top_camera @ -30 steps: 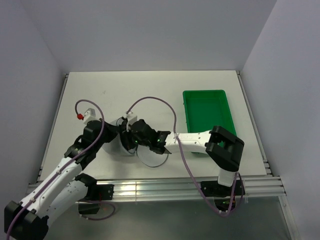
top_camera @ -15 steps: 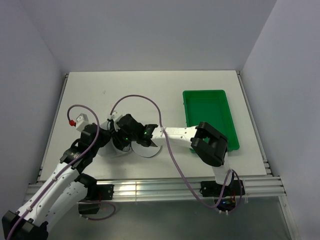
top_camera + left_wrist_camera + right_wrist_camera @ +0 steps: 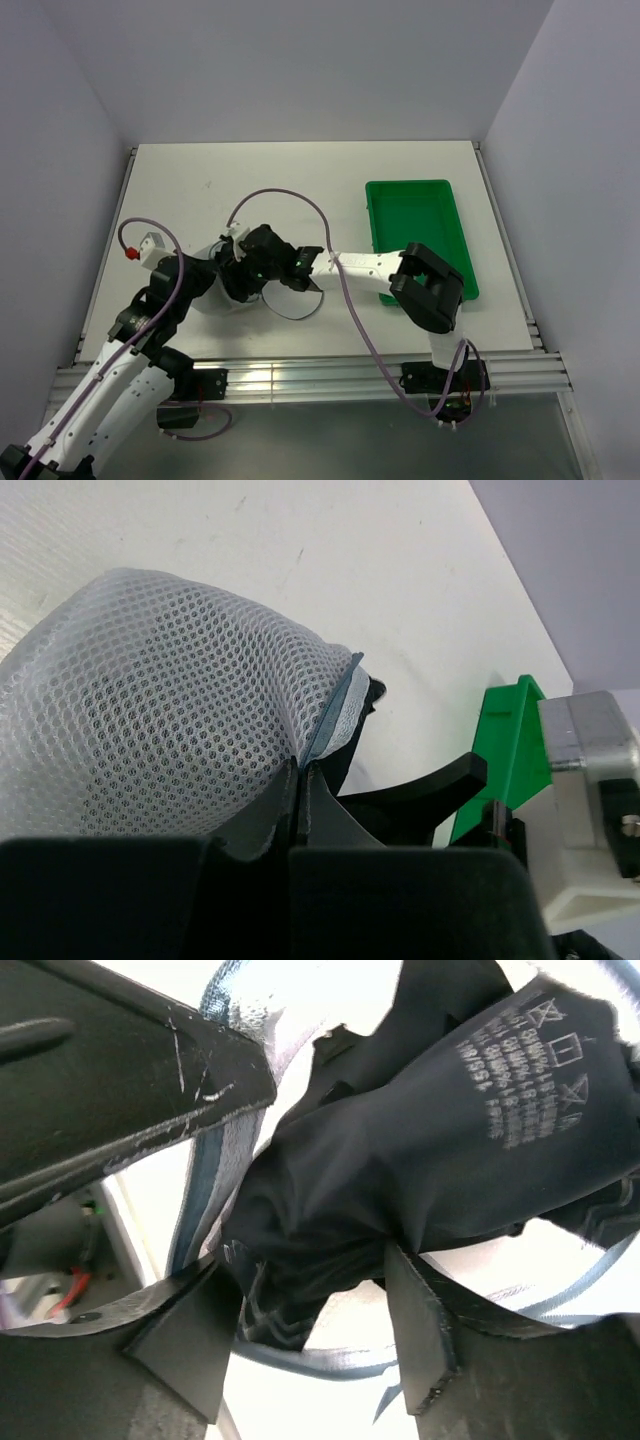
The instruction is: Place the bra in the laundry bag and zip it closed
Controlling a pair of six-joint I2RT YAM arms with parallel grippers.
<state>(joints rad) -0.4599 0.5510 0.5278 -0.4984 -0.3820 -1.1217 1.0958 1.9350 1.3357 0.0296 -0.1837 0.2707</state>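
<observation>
Since everything is bunched up left of the green tray (image 3: 372, 215), room is the thing to look at. The laundry bag (image 3: 212, 296) sits on the white surface (image 3: 300, 170) left of the tray and clear of it, about level with the tray's near end. Its round lid (image 3: 296, 303) is flopped open on the tray side, between bag and tray.

Both arms crowd in at the bag's mouth, so that spot is tight. Beyond the bag and left of the tray there's a big bare stretch of surface running to the back wall (image 3: 300, 70). The tray's right side sits close to the surface's right edge, with not much slack there. Walls rise along the left, right and far edges.

The left pincer (image 3: 302, 775) is pressed together on the bag's zipper rim (image 3: 335, 705), a thin bit of mesh and tape pinched between the tips, with the mesh body bulging out on the side away from the tray.

The right pincer (image 3: 305, 1272) is open around a bunched wad of the bra (image 3: 430, 1130), black fabric filling the gap between its tips. The bra is right at the bag's opening with the grey-blue zipper tape looping around it. I can't tell how much is actually inside. White care symbols (image 3: 530, 1070) are printed on the fabric.

Count: one bag, one bra, one tray, two arms.
</observation>
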